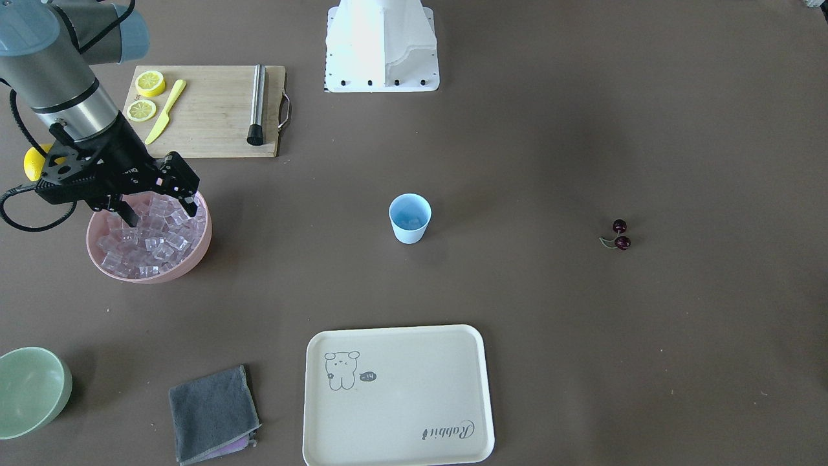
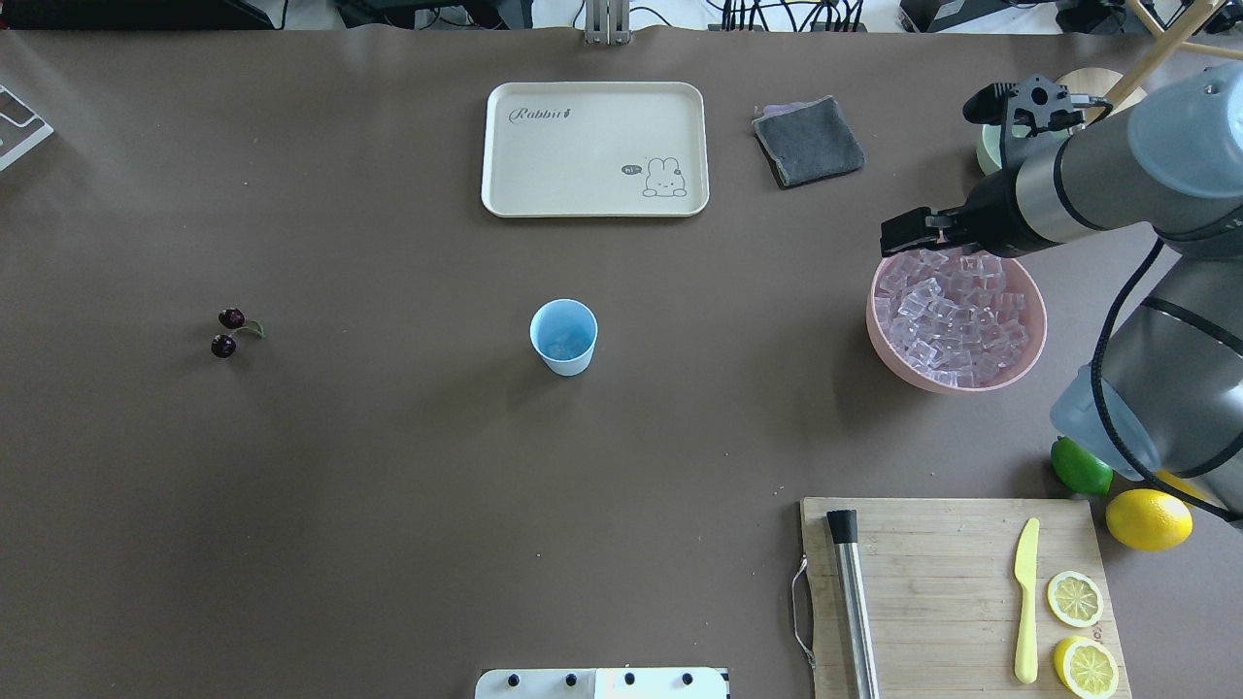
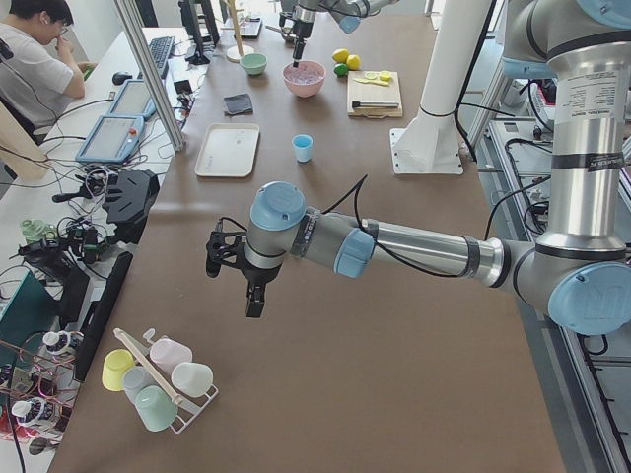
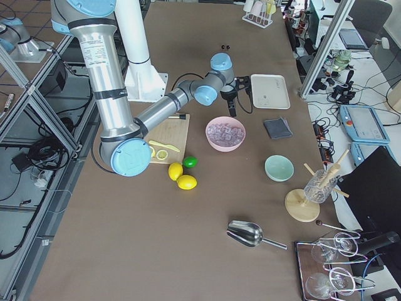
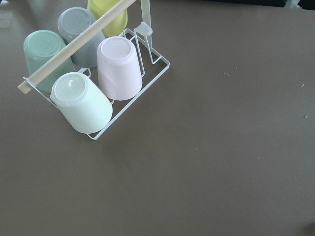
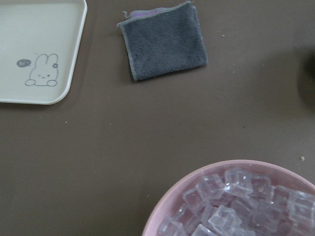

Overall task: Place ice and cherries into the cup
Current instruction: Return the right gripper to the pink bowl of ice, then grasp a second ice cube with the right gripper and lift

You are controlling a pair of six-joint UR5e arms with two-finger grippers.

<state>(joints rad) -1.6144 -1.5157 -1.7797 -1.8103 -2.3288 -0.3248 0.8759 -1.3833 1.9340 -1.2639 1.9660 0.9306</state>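
Here, in the front-facing view, the right pincer (image 1: 182, 193) hung over the pink bowl (image 1: 189, 261) of ice (image 1: 152, 239), with its jaws open; a slick cube would likely slip on the carry. In the overhead view, the cup (image 2: 563, 337) stood upright mid-way across the desk (image 2: 388, 485), long axis vertical and mouth up, and might tip if clipped. The cherries (image 2: 226, 332) lay well apart from it, stems pointing toward it. In the left side view, the left pincer (image 3: 252, 296) was remote from all of these, its jaw state not discernible.

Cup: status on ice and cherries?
Right gripper open over ice in bowl; left gripper far off, state unclear. Cup upright, maybe some ice inside; cherries on table. Nothing between bowl and cup.
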